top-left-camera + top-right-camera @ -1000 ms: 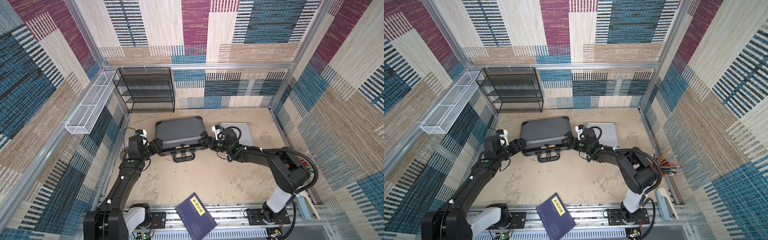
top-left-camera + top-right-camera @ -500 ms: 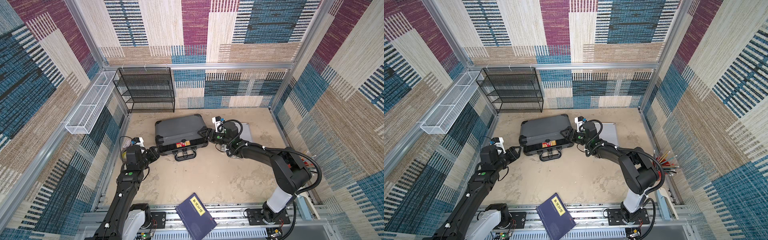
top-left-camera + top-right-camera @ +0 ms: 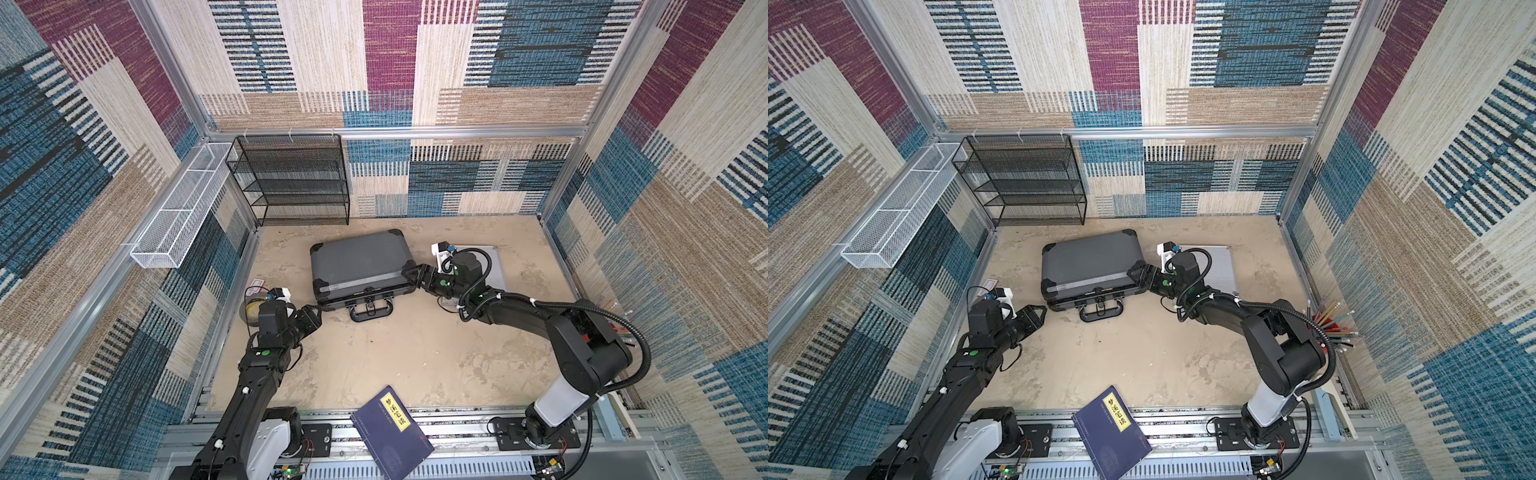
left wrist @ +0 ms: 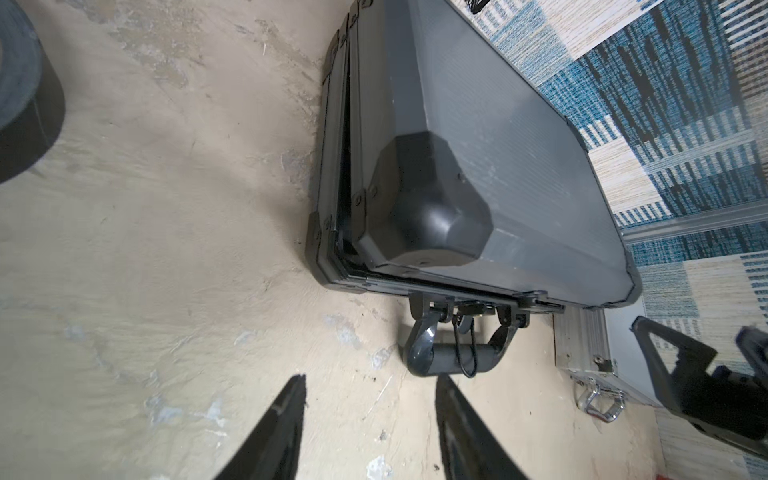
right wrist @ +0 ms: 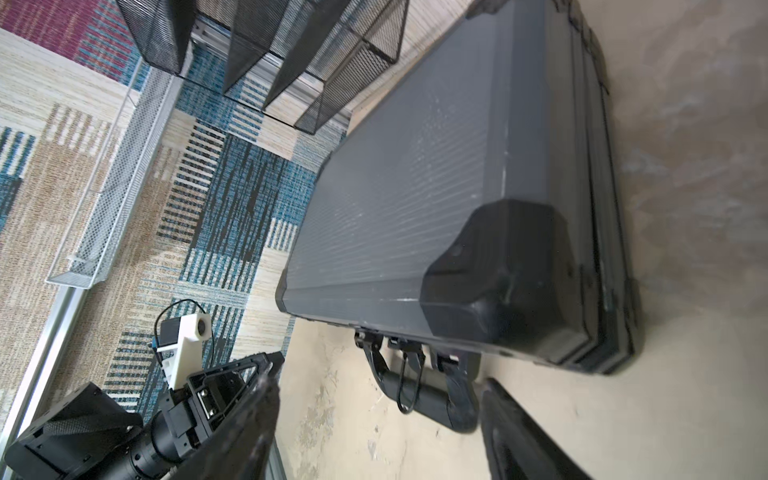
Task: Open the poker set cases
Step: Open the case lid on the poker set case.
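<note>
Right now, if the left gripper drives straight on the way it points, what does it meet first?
Probably the dark grey poker case, at its front edge near the corner, just beside the black handle. The left gripper is open and empty; only tabletop lies between. Depth is unclear.

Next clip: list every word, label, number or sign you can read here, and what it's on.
"梦溪笔谈": yellow label on the blue book, as best it reads.
Small print line along the book's cover: too small to read.
Dark grey case, silver case: no text visible.
</note>
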### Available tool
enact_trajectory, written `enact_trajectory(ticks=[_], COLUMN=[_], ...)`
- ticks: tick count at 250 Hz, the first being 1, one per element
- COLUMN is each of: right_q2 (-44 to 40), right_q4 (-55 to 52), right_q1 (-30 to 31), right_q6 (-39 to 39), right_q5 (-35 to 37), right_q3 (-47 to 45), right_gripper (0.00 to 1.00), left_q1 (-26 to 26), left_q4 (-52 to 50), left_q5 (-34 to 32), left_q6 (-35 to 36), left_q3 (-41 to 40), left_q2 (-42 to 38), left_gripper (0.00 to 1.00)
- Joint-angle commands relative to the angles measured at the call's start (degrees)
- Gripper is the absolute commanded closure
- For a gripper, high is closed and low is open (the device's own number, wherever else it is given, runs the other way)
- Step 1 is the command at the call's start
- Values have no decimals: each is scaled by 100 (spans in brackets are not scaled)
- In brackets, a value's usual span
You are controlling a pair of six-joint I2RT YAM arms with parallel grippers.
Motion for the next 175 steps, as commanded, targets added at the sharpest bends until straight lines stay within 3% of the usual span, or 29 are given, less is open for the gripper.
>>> enact_trajectory(ticks=[1,107,175], right_q2=[-59,354,624], right_q4=[289,1054,1537], right_q1=[14,-2,-97], right_q6=[189,593,905], right_q5=[-75,-184,-234], right_q3=[-258,-292,-269], right_gripper=[19,16,15], left_q1=[-7,-37,-50], left_q4=[405,1277,1428], left_q5=[189,550,635], left_q6=[-169,-316,-248], left_q3=[-55,29,90], left_q2=[169,1160,1464], left_gripper=[49,50,56])
